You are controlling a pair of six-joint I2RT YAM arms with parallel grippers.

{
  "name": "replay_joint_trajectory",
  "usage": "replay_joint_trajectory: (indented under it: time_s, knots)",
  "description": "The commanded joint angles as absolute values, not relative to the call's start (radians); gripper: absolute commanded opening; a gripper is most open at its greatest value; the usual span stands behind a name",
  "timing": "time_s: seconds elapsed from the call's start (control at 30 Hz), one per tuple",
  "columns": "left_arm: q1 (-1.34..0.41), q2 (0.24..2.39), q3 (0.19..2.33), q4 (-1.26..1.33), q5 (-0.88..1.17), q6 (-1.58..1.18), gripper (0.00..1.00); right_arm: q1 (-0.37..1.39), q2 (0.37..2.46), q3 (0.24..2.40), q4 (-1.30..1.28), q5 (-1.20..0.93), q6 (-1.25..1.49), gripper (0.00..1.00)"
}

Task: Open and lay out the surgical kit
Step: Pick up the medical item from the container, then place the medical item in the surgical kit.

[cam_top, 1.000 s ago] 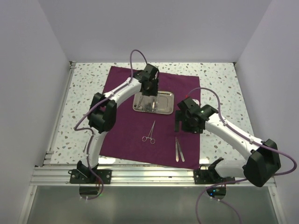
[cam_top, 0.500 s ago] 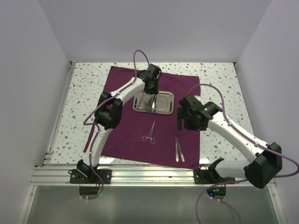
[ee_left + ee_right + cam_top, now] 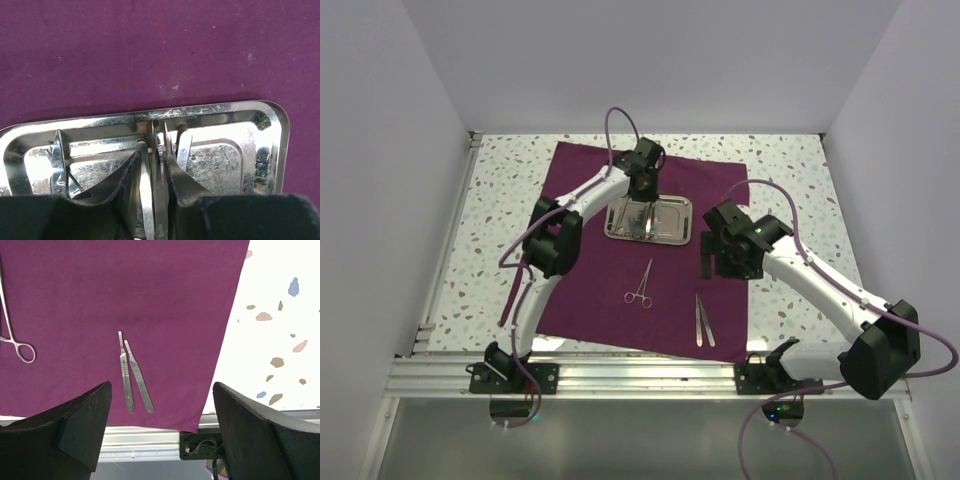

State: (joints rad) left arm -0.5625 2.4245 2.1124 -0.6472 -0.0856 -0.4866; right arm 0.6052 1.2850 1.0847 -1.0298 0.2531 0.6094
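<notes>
The steel tray (image 3: 270,142) held a slim instrument (image 3: 160,202), not yet pinched by the narrowed left gripper (image 3: 152,156); right gripper (image 3: 161,390) spread wide, empty.

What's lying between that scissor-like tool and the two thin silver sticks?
Nothing: only bare purple cloth separates the ring-handled forceps from the two slim instruments, clearest in the right wrist view.

The speckled table (image 3: 495,185) carries a maroon cloth (image 3: 595,300) spread flat
</notes>
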Motion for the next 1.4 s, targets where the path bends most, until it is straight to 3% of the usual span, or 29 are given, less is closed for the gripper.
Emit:
replay_joint_trajectory:
  time_s: [0.0, 0.23, 0.47, 0.83, 0.93, 1.1, 1.37]
  knots:
    - [-0.558, 2.442, 2.111, -0.606, -0.075, -0.483, 0.28, 0.598, 1.289, 1.124, -1.039, 0.279, 0.597, 0.85]
    - [-0.561, 2.468, 2.114, -0.614, -0.071, -0.477, 0.28, 0.595, 1.289, 1.127, -1.045, 0.282, 0.600, 0.85]
    - [-0.561, 2.441, 2.143, -0.624, -0.054, -0.471, 0.00, 0.592, 1.287, 1.132, -1.048, 0.287, 0.600, 0.85]
    - [-0.554, 2.231, 2.145, -0.672, -0.043, -0.482, 0.00, 0.592, 1.337, 1.181, -1.008, 0.287, 0.580, 0.84]
    - [-0.555, 2.110, 2.033, -0.673, -0.041, -0.488, 0.00, 0.592, 1.386, 1.218, -0.971, 0.267, 0.566, 0.84]
    - [-0.574, 1.777, 1.578, -0.591, -0.058, -0.502, 0.00, 0.591, 1.521, 1.327, -0.887, 0.204, 0.539, 0.84]
    - [-0.598, 1.406, 0.976, -0.555, -0.136, -0.577, 0.00, 0.581, 1.854, 1.730, -0.847, 0.147, 0.514, 0.84]
